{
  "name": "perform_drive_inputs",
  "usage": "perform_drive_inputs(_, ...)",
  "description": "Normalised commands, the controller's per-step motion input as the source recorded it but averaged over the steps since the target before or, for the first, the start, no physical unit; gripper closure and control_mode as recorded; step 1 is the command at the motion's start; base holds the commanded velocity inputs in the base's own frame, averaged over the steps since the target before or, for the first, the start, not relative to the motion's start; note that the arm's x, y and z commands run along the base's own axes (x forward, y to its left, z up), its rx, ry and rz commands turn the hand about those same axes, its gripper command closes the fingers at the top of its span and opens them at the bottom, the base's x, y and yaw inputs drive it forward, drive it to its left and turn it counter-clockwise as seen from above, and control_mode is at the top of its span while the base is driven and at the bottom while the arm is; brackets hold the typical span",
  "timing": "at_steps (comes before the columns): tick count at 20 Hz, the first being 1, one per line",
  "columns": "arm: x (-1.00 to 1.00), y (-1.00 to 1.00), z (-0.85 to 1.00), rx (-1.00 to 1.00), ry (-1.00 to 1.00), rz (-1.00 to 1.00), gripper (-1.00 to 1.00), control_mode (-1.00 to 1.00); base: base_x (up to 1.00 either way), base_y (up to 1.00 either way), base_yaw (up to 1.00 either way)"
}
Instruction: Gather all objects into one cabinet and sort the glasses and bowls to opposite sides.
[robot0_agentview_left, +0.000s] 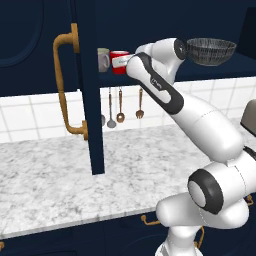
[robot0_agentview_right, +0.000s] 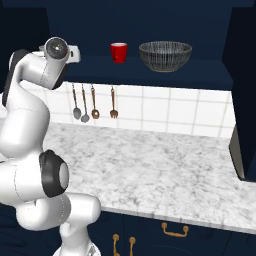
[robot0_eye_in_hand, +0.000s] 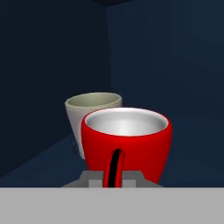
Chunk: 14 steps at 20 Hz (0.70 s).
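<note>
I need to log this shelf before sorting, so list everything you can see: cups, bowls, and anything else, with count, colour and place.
Red cup: 1, red, left end of the cabinet shelf, handle between the hand's fingers.
Second red cup: 1, red, on the shelf left of the bowl.
Grey cup: 1, grey-beige, just behind the held cup, near the cabinet's side wall.
Bowl: 1, dark mesh, right part of the shelf.
Door: 1, navy with brass handle, open.
Utensils: 4, metal, hanging on the tiles under the shelf.
Counter: 1, white-grey marble, below.
Arm: 1, white, reaching up to the shelf.
Hand: 1, shut on the red cup's handle.
</note>
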Motion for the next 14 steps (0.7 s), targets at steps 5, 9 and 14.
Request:
perform_drive_inputs(5,-0.30,0.23,0.00,0.00,-0.01,0.00,1.00,-1.00,0.00,0.00,0.00)
perform_drive_inputs(9,-0.05,0.19,0.00,0.00,-0.01,0.00,1.00,-1.00,0.00,0.00,0.00)
perform_drive_inputs(14,0.00,0.24,0.00,0.00,0.00,0.00,1.00,-1.00,0.00,0.00,0.00)
